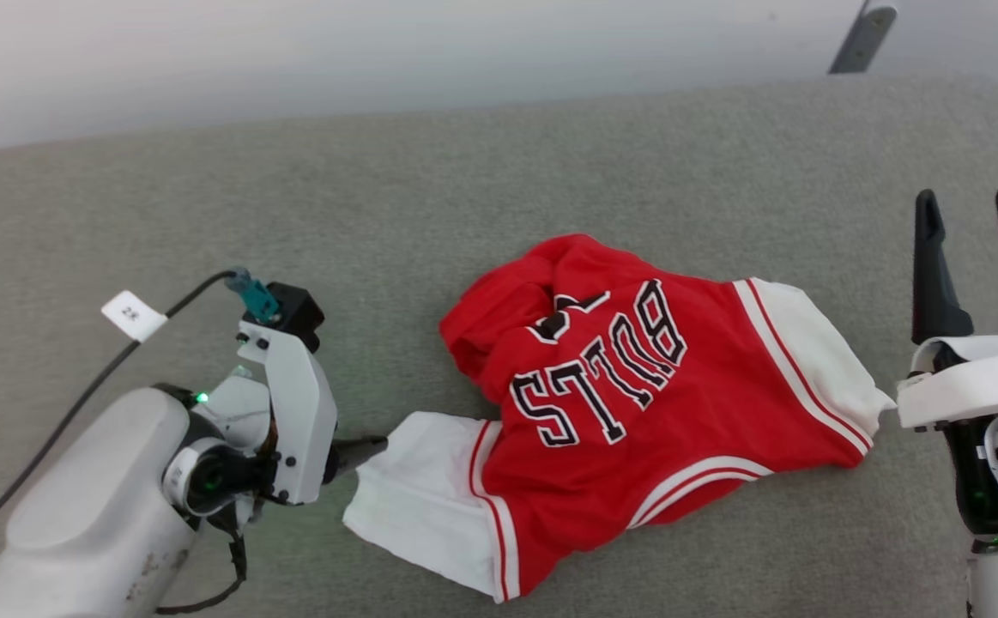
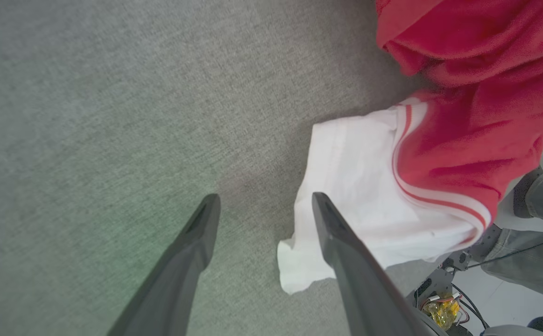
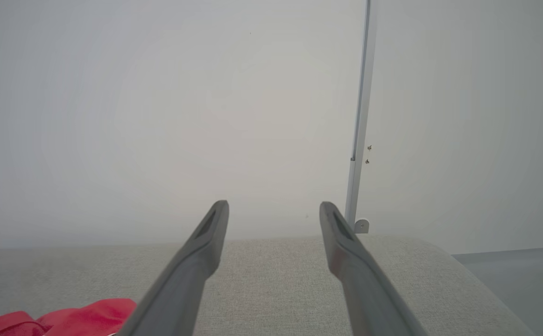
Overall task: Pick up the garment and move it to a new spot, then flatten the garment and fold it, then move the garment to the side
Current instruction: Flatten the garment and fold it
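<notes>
The garment, a red jersey with black "BULLS" lettering and white sleeves, lies crumpled on the grey fabric surface. One white sleeve points toward my left gripper, which sits low right at the sleeve's edge. In the left wrist view the left gripper is open with the sleeve's corner reaching in between its fingers, and the right finger is over the sleeve. My right gripper is open, level and pointing forward, just right of the other sleeve. The right gripper holds nothing; a red fold of the garment shows low left.
A black cable with a white tag trails from my left wrist. A pale wall and a metal post rise behind the surface. The surface's near edge, with the robot base's wiring below it, lies close to the sleeve.
</notes>
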Controlling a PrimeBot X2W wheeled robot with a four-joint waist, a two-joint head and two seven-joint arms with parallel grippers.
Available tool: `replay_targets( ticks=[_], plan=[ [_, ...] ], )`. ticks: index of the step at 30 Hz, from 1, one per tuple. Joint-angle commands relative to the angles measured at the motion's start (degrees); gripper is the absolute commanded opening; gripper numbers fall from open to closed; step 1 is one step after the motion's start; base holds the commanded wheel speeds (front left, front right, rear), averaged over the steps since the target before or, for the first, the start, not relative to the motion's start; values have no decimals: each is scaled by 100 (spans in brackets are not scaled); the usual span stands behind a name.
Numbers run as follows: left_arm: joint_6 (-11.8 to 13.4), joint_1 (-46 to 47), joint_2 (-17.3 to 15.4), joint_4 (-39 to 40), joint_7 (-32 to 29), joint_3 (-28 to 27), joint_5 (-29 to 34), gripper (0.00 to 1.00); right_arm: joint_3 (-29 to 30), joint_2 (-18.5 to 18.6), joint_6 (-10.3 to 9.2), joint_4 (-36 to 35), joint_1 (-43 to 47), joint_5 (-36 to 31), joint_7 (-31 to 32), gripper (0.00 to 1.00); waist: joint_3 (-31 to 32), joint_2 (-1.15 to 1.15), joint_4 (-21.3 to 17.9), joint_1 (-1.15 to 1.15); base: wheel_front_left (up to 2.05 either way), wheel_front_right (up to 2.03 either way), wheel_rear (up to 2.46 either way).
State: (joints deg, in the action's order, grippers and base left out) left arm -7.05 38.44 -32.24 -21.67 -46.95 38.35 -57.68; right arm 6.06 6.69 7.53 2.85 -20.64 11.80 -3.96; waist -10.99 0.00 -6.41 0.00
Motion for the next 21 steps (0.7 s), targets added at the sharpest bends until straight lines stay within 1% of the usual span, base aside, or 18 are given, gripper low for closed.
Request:
replay_targets(
  ticks=[1, 6, 9, 11, 15, 21],
  plan=[
    [-7, -1, 48, -59, -12, 26, 0, 100, -25, -44, -8, -12, -83, -48, -15, 100, -145, 0, -151, 0, 0, 0, 0],
    [-20, -44, 55, -110, -73, 46, -130, 100, -26, -111, -8, -29, -120, -72, -55, 100, -363, 0, -334, 0, 0, 0, 0],
    [-23, -59, -4, -109, -61, 116, -60, 100, -19, -154, -8, -41, -129, -83, -83, 100, -456, 0, -416, 0, 0, 0, 0],
    [-17, -90, -6, -137, -87, 84, -156, 100, -10, -187, -8, -32, -136, -81, -103, 100, -508, 0, -461, 0, 0, 0, 0],
    [55, -104, -57, -88, -253, 111, -211, 100, -2, -225, -8, 15, -150, -94, -147, 100, -536, 0, -509, 0, 0, 0, 0],
    [200, -221, -113, 199, -611, 143, -379, 100, 28, -261, -8, 51, -120, -113, -175, 100, -514, 0, -513, 0, 0, 0, 0]
  ],
)
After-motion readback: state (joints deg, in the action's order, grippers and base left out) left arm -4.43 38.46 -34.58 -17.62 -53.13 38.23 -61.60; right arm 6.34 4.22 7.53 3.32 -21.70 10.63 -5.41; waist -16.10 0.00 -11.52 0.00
